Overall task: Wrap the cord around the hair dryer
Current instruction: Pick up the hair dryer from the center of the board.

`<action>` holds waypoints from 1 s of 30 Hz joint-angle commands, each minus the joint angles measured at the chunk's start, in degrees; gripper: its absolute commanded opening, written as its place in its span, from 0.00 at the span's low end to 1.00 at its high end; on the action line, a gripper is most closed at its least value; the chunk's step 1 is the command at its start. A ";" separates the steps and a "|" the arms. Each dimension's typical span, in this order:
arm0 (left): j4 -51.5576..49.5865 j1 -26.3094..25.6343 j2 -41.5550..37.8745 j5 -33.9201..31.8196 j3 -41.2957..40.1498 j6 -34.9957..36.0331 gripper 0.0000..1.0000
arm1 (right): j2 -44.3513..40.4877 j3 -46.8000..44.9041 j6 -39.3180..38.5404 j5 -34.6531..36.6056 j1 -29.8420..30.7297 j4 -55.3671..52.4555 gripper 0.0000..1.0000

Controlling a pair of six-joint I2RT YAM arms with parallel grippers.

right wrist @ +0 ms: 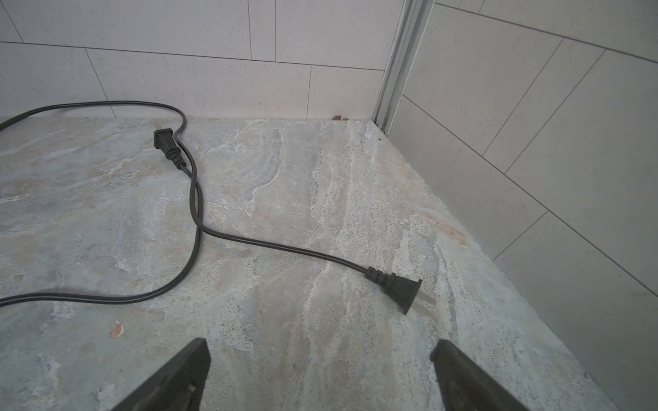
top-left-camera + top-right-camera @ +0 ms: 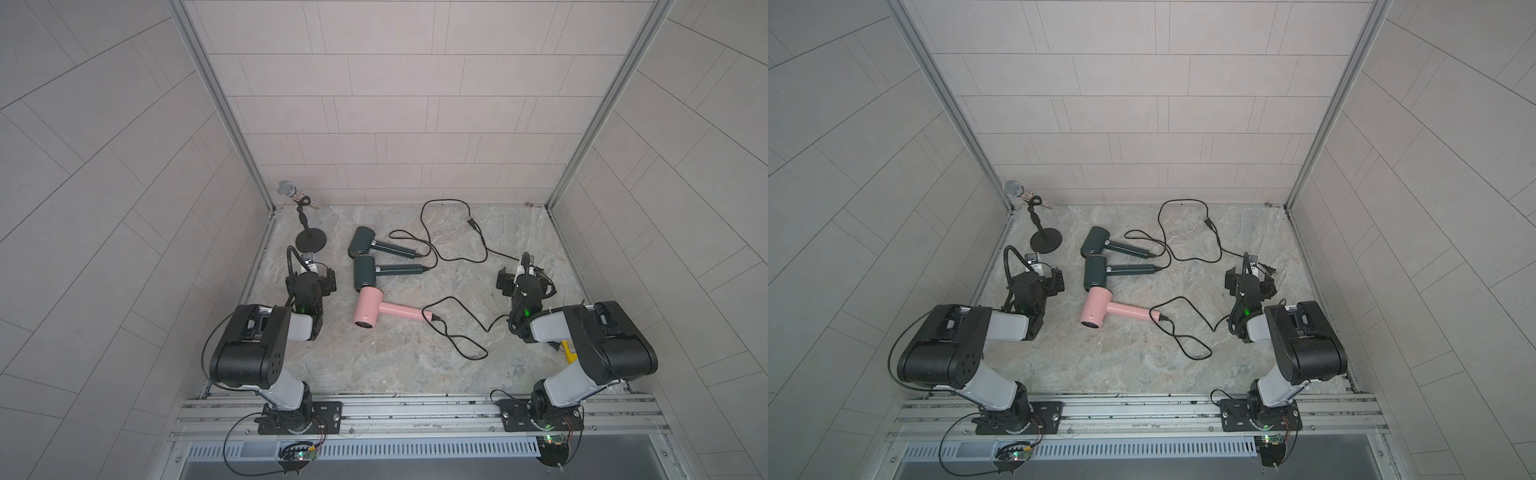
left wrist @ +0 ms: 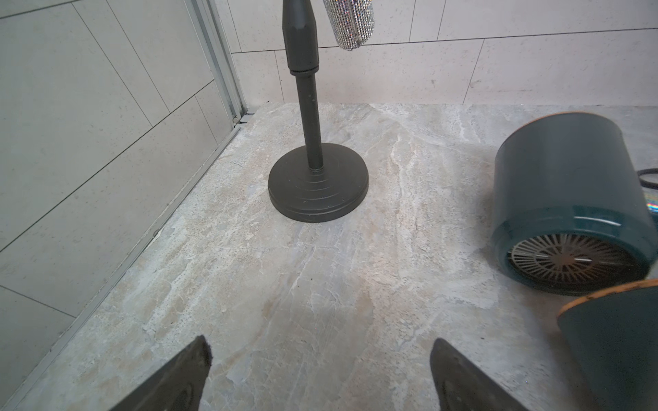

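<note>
In both top views, two green hair dryers point(image 2: 365, 246) and a pink hair dryer point(image 2: 376, 309) lie on the marbled surface point(image 2: 374, 365), their smooth handles running toward the right arm.

Left wrist: the left gripper point(image 3: 320, 347) is spread wide and holds nothing. It faces a round-based microphone stand point(image 3: 318, 192).

Right wrist: the right gripper point(image 1: 320, 347) is spread wide and holds nothing. Loose black cords point(image 1: 196, 206) end in flat-pronged plugs point(image 1: 395, 289).

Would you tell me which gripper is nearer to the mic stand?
Left. The left gripper faces the mic stand from close by, not touching it; the right gripper is far off on the opposite side, near a plug.
</note>
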 commanded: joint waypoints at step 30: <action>-110.18 -29.16 -10.53 7.77 42.14 -11.99 1.00 | -13.96 42.40 16.96 -20.01 8.66 -112.12 0.99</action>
